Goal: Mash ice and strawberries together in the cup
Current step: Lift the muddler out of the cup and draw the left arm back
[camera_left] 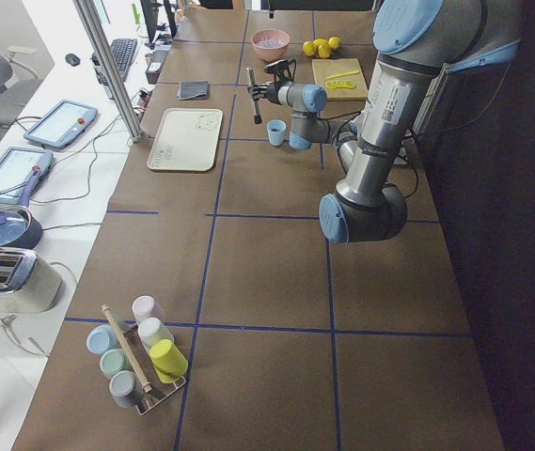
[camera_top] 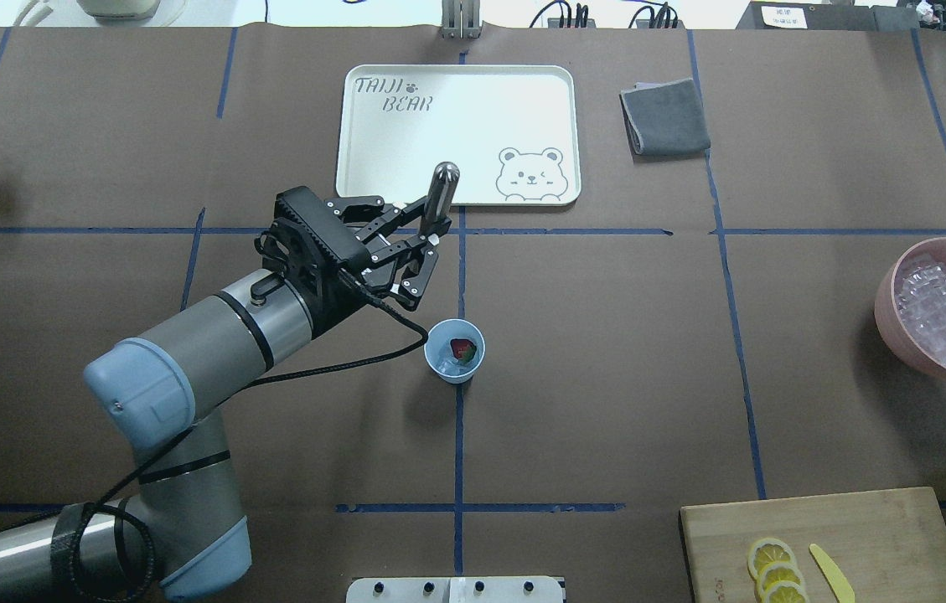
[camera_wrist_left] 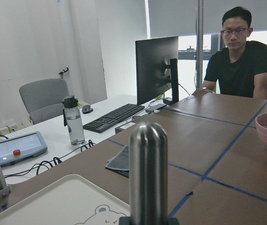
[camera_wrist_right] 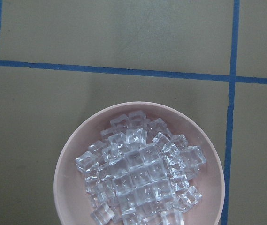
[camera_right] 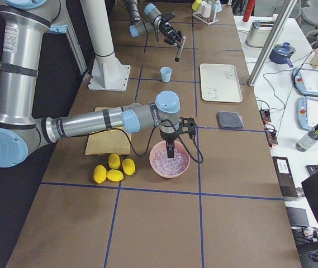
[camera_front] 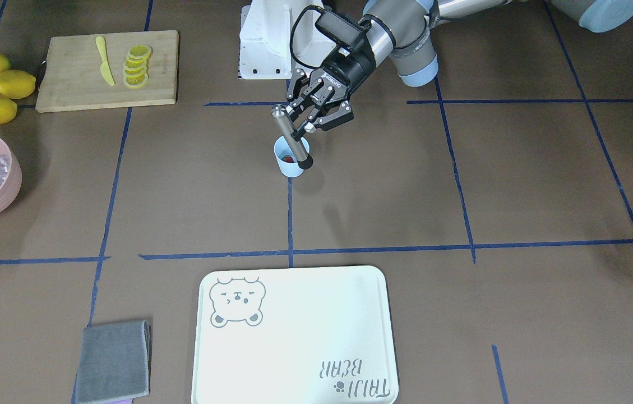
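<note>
A small red strawberry (camera_top: 462, 349) lay among clear ice pieces (camera_top: 443, 363) in the light-blue plastic cup (camera_top: 456, 378), standing mid-counter (camera_top: 607, 352). The left hand (camera_top: 426, 239) clamped a black-tipped steel muddler (camera_top: 441, 191), held high on the white tray's (camera_top: 456, 100) side of the cup and not yet in it. A clean mash likely needed the tip centred over the rim and a gentle, upright press, since the unbraced cup could tip. The right hand (camera_right: 171, 149) hovered over ice cubes (camera_wrist_right: 140, 176) in a pink bowl (camera_wrist_right: 70, 164), and its grip was open and empty.
</note>
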You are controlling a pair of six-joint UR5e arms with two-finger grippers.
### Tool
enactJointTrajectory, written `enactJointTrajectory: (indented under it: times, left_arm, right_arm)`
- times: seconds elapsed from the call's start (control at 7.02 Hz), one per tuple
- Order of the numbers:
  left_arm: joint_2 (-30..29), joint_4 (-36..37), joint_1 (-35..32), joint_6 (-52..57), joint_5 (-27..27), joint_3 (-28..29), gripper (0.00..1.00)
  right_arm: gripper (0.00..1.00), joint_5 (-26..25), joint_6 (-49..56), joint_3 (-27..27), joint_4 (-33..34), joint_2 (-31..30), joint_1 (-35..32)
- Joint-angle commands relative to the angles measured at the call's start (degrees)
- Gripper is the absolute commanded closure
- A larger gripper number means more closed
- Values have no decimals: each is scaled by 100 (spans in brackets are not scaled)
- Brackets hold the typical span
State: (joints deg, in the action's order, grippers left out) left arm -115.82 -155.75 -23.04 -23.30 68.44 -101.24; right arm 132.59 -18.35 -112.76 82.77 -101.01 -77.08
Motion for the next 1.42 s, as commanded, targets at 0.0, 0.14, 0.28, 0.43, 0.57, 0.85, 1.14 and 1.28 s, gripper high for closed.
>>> enactJointTrajectory:
  times: [0.0,0.14,0.28,0.43,0.57,0.85,1.14,1.28]
  left_arm:
    - [724,778,-365,-517,142,-159,100]
    - [971,1297,-733,-527,482,-160,100]
    - [1243,1746,-1251,-527,1173,-160,100]
    - [1559,2237,-1987,-535,2146,-151,100]
    - [1762,2947,-2655,-544,3017,-142,100]
    - [1835,4703,-3711,-483,4225,-107,100]
    - [2123,6007,-4111,-474,4694,-107,100]
    - [2325,6222,-4208,-474,4818,41,100]
  right_arm:
    - [1,-23,155,43,2,-15,-69]
    - [1,21,513,209,11,2,-261]
    - [1,30,725,272,28,-6,-420]
    - [1,30,823,368,20,-6,-578]
    - [1,30,1224,560,28,-6,-719]
    - [1,30,1360,650,20,-15,-826]
    - [1,30,1369,659,11,-33,-843]
    - [1,39,1369,650,11,-41,-843]
